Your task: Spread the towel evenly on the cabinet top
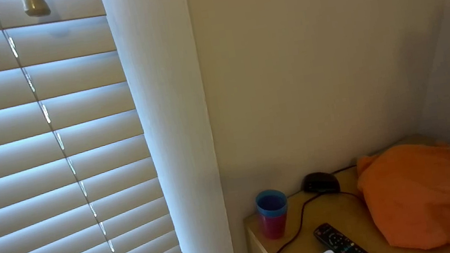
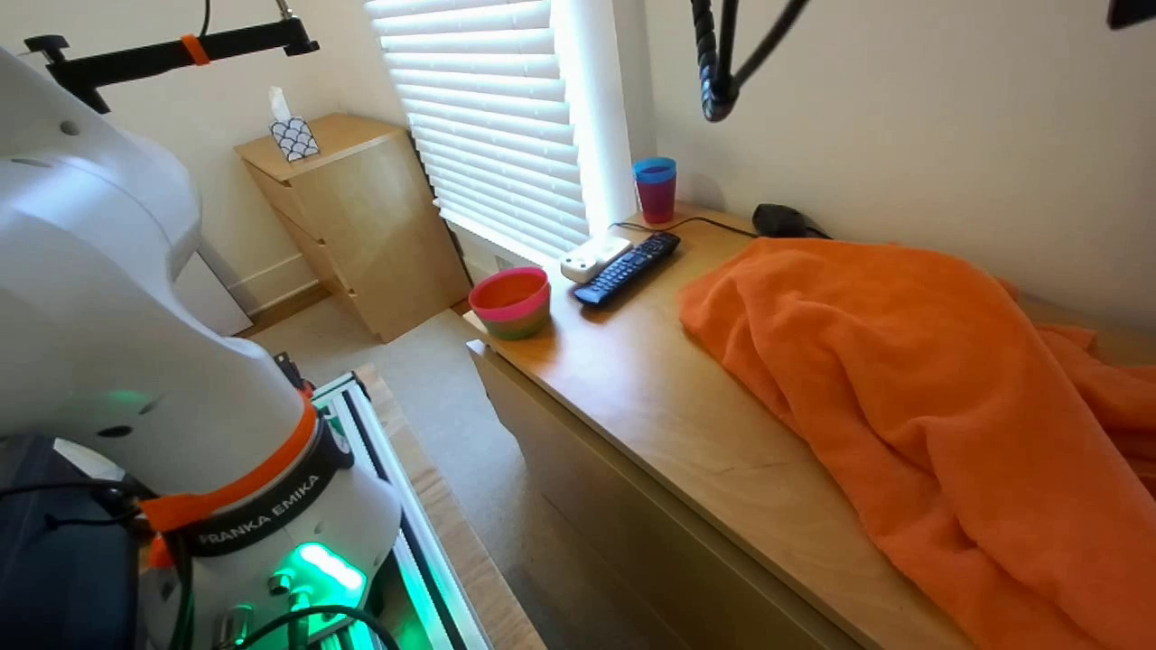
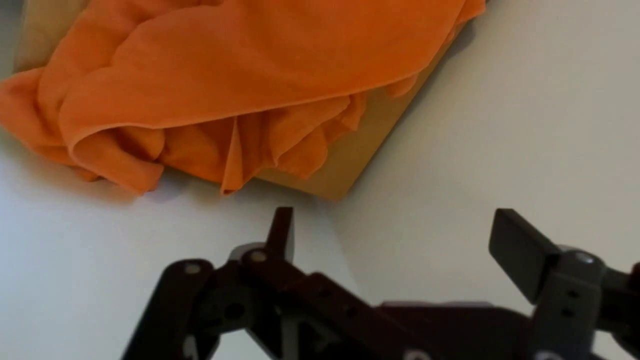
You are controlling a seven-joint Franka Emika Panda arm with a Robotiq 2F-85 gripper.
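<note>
The orange towel (image 1: 440,192) lies wrinkled and bunched on the light tan cabinet top (image 1: 344,207). In an exterior view the towel (image 2: 903,388) covers the right part of the cabinet top (image 2: 713,442), with folds running toward the front edge. In the wrist view the towel (image 3: 250,65) fills the upper left, its edge crumpled and partly folded under near a corner of the cabinet top (image 3: 342,160). My gripper (image 3: 392,230) is open with nothing between its fingers, away from the towel, with walls behind it. It is out of view in both exterior views.
A blue and red cup (image 2: 657,190), a black device with a cable (image 2: 781,221), a black remote (image 2: 628,269), a white power strip (image 2: 596,258) and a pink and green bowl (image 2: 512,302) stand on the cabinet's far end. Walls border the back; blinds (image 1: 48,170) hang beside it.
</note>
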